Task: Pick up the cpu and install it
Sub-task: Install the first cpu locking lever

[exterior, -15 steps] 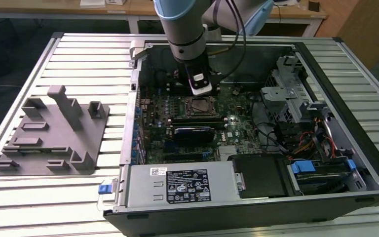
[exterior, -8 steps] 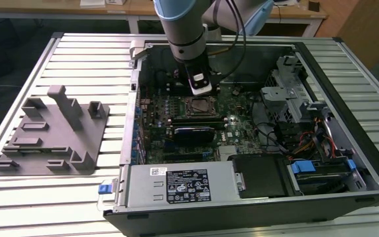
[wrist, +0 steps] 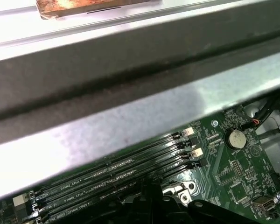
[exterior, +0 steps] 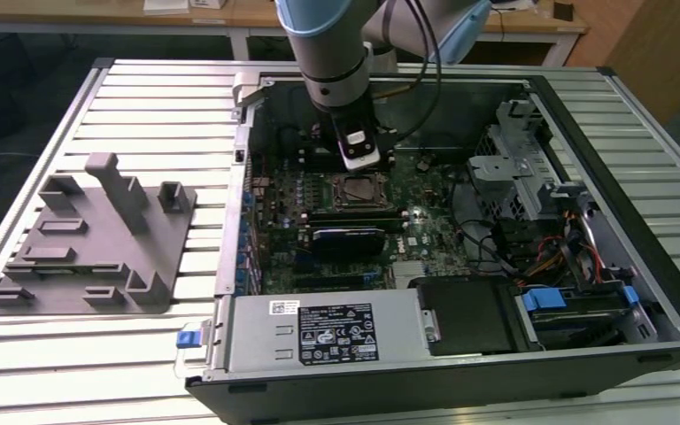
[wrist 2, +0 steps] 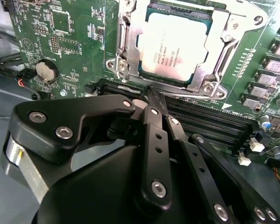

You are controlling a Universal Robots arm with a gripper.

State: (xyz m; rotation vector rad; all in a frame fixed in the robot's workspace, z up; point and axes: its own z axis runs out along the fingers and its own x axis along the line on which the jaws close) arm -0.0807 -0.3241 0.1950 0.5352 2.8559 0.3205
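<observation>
The gripper (wrist 2: 151, 91) hangs with its black fingers drawn together to a narrow tip and nothing caught between them, poised just above the edge of the socket frame (wrist 2: 126, 51) on the side facing the memory slots (wrist 2: 210, 119). The cpu (wrist 2: 175, 49) already sits flat in the socket, its silvery top facing up, the metal frame lying around it and the gripper tip close to it but not on it. From where the exterior view looks, the arm (exterior: 328, 53) comes down at a slant out of the top of the scene into the open computer case (exterior: 623, 292), wrist tilted, with the gripper (exterior: 360, 161) hovering just above the socket (exterior: 356, 190) in the middle of the green motherboard (exterior: 428, 235). The second wrist view looks down past the black linkage at the chip and a round coin battery (wrist 2: 47, 72) off to one side on the board. The first wrist view looks the other way, over the same memory slots (wrist: 126, 170) and the coin battery (wrist: 234, 138), and most of it is taken by the grey metal wall of the case (wrist: 130, 121). Only the exterior view takes in the surroundings: the slatted metal table (exterior: 174, 88), the grey plastic holder block (exterior: 92, 239) lying well apart from the case on the exterior view's left, the labelled power supply (exterior: 322, 332) at the near end, and the drive cage (exterior: 523, 173) with its cables on the exterior view's right
</observation>
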